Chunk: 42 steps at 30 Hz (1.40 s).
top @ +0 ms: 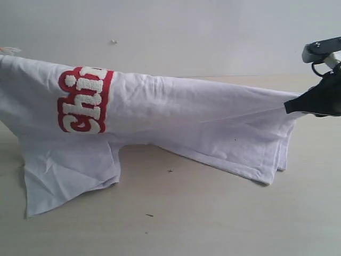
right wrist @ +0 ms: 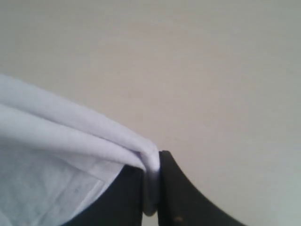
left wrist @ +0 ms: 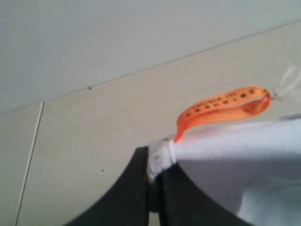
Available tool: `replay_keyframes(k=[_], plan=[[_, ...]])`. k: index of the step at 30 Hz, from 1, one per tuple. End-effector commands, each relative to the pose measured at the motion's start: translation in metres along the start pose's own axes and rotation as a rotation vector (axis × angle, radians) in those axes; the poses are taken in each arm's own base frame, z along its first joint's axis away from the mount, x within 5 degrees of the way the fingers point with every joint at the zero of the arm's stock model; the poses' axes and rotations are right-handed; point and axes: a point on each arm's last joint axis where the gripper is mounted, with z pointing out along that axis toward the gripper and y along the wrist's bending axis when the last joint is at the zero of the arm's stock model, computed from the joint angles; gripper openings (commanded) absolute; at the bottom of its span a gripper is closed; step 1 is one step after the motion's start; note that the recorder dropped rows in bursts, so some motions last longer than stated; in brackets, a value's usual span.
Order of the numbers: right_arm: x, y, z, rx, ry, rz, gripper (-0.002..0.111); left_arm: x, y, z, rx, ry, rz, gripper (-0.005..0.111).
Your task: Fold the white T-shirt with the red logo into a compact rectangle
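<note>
White T-shirt: the white T-shirt [top: 176, 117] hangs stretched in the air above the pale counter [top: 213, 213], held at two ends, with its lower folds and one sleeve drooping to touch the counter surface.
Red logo: the red logo [top: 85, 100] faces the exterior camera on the shirt's left part, turned sideways, with white fuzzy letters "Chi" readable and the rest wrapped out of sight.
Right fingers: the right gripper [top: 290, 106], dark and near the counter's right edge in the exterior view, pinches the shirt's right end tightly.
Right wrist view only: the two black fingers [right wrist: 176, 197] are clamped on a bunched fold of white cloth, several layers gathered between them.
Left fingers: the left gripper [left wrist: 155, 181] is out of the exterior frame; only its wrist view shows it, pressed together on a small wad of white fabric.
Left wrist view only: an orange neck tag [left wrist: 221, 109] with small dark print loops out just beside the pinched cloth, with frayed white threads at its far end.
Exterior view only: the full drape of the shirt and small dark specks [top: 160, 194] on the counter.
</note>
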Motion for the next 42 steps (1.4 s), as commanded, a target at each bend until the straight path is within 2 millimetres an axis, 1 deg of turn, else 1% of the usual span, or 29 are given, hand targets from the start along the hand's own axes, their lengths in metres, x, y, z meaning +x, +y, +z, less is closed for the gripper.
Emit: replay_keyframes(k=[1,2,4,5,6,9,11,13,15,17,21,23,24,26,28,31,34,36,39,42], plan=[[-0.011,-0.008,0.039,-0.001,0.034,-0.043,0.000,0.016,-0.004,0.055,-0.020,-0.025,0.030,0.000],[-0.013,-0.009,0.048,-0.009,0.049,-0.044,0.000,0.021,-0.006,0.069,-0.011,-0.002,0.032,0.000],[-0.017,-0.011,0.064,-0.021,0.070,-0.043,0.000,0.026,-0.007,0.086,-0.004,0.016,0.032,0.000],[-0.022,-0.012,0.069,-0.023,0.066,-0.049,0.000,0.030,-0.009,0.097,-0.002,0.025,0.032,0.000],[-0.025,-0.013,0.075,-0.022,0.064,-0.050,0.000,0.031,-0.009,0.104,-0.004,0.019,0.032,0.000],[-0.041,-0.019,0.085,0.004,0.006,-0.098,0.000,0.035,-0.010,0.123,-0.019,-0.011,0.033,0.001],[-0.051,-0.023,0.088,0.044,-0.056,-0.139,0.000,0.032,-0.009,0.131,-0.048,-0.077,0.033,0.006],[-0.060,-0.028,0.089,0.097,-0.131,-0.152,0.000,0.029,-0.007,0.137,-0.080,-0.151,0.034,0.015],[-0.065,-0.032,0.090,0.150,-0.200,-0.151,0.000,0.027,-0.006,0.142,-0.108,-0.216,0.034,0.024],[-0.066,-0.035,0.095,0.180,-0.232,-0.151,0.000,0.024,-0.005,0.149,-0.131,-0.267,0.035,0.031],[-0.062,-0.037,0.109,0.197,-0.237,-0.150,0.000,0.024,-0.005,0.169,-0.136,-0.279,0.032,0.045],[-0.062,-0.036,0.114,0.180,-0.215,-0.150,0.000,0.028,-0.006,0.176,-0.123,-0.253,0.022,0.051],[-0.065,-0.036,0.116,0.172,-0.211,-0.150,0.002,0.029,-0.006,0.180,-0.110,-0.229,0.004,0.055],[-0.069,-0.035,0.118,0.144,-0.195,-0.111,0.006,0.029,-0.007,0.185,-0.070,-0.149,-0.066,0.058],[-0.077,-0.034,0.119,0.098,-0.174,-0.068,0.013,0.025,-0.004,0.190,-0.040,-0.071,-0.127,0.057],[-0.090,-0.032,0.118,0.023,-0.137,-0.027,0.024,0.019,0.000,0.193,-0.011,0.017,-0.140,0.057],[-0.099,-0.030,0.116,-0.051,-0.086,0.016,0.041,0.013,0.002,0.192,0.011,0.079,-0.140,0.057],[-0.106,-0.031,0.113,-0.088,-0.059,0.053,0.050,0.009,0.003,0.191,0.027,0.123,-0.138,0.057],[-0.116,-0.037,0.104,-0.125,-0.035,0.109,0.052,0.007,0.003,0.190,0.049,0.174,-0.099,0.057],[-0.127,-0.048,0.093,-0.145,-0.023,0.202,0.052,0.009,0.003,0.189,0.061,0.200,-0.074,0.057]])
